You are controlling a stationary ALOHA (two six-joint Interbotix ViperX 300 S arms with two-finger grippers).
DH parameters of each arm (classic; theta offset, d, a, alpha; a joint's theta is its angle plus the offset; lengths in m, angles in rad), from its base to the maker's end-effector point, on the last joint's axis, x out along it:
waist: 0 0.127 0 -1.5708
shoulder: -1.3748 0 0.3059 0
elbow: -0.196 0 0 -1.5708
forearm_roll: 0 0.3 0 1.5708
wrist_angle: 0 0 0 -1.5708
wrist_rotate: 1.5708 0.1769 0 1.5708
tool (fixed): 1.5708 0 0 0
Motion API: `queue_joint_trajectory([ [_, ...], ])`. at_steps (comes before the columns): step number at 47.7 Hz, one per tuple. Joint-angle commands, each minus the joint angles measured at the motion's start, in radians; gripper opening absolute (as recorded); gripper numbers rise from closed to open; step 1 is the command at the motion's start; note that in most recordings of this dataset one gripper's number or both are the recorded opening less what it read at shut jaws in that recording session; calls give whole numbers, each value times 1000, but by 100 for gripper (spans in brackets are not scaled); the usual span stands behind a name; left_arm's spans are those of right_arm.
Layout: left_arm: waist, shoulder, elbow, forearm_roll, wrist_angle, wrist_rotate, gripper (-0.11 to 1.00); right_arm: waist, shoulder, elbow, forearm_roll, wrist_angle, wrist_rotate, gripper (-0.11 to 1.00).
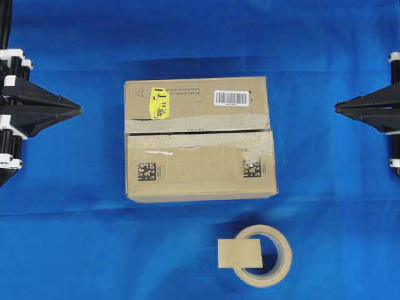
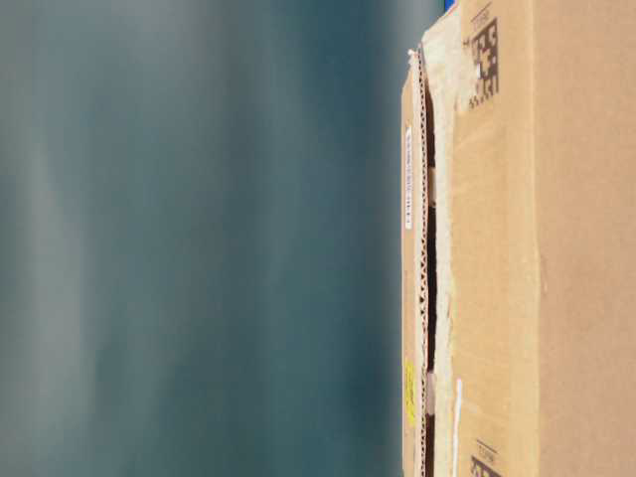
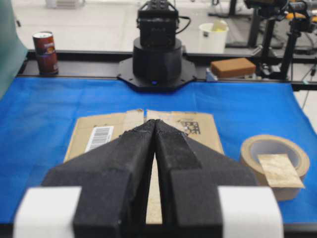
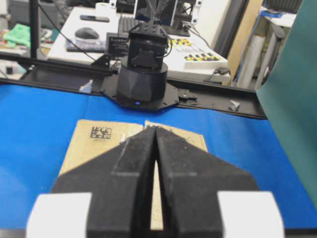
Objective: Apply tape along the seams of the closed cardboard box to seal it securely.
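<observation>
Overhead: cardboard box [image 1: 200, 139] at the middle of the blue surface [image 1: 75, 250], flaps closed, the seams [image 1: 200, 131] running left to right as a dark slit edged with ragged pale remnants. No fresh tape across it, so sealing judged not yet begun. The tape [image 1: 240, 253], a small tan rectangle, lying on the near left rim of the tape roll [image 1: 265, 255], near side of the box and apart from it. Left pincer [image 1: 80, 110] far left, right pincer [image 1: 336, 108] far right, both pressed together to a point, empty, well apart from box and tape alike.

Table-level: picture turned sideways, mostly blur; box [image 2: 537, 258] filling the right part, dark slit [image 2: 429, 288] between flaps plainly unsealed.

Left wrist: pincer [image 3: 155, 122] tips touching, aimed along the box [image 3: 124, 130]; roll [image 3: 274, 163] at right with the tan piece [image 3: 280, 169] resting on top. Beyond the blue surface, a red can [image 3: 45, 52], a white bucket [image 3: 214, 37], a brown block [image 3: 233, 67].

Right wrist: pincer [image 4: 155, 129] likewise clamped on nothing, box [image 4: 99, 141] beyond it. Room behind: desk with a keyboard [image 4: 203, 58] and a mouse [image 4: 87, 33]. Left to do, by judgement: pick up the piece, lay it over the slit, press it flat.
</observation>
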Motion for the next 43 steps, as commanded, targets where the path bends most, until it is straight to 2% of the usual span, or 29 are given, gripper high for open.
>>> queue_joint_trajectory([
  [1,-3,14,-18,-20,21,6,2,-2,15,-15,3,-2,6,4],
  [10,-15,14,-25,-20,20,12,2,-2,23,-31,18,58,21,4],
  [20,-25,14,-26,-18,9,17,2,-2,25,-31,23,58,41,4],
  [26,-25,14,-25,-18,11,77,2,-2,29,-31,23,54,54,4],
  [32,-40,15,-25,-18,9,179,2,-2,38,-29,23,46,66,4],
  [34,-66,15,-25,-18,11,227,7,-2,40,-29,26,43,71,4],
  [36,-86,17,-26,-15,8,229,16,-2,43,-29,26,40,77,4],
  [41,-127,18,-23,-5,5,236,46,-2,52,-28,28,34,89,4],
  [43,-146,26,-17,-8,8,330,59,-2,55,-28,28,34,91,4],
])
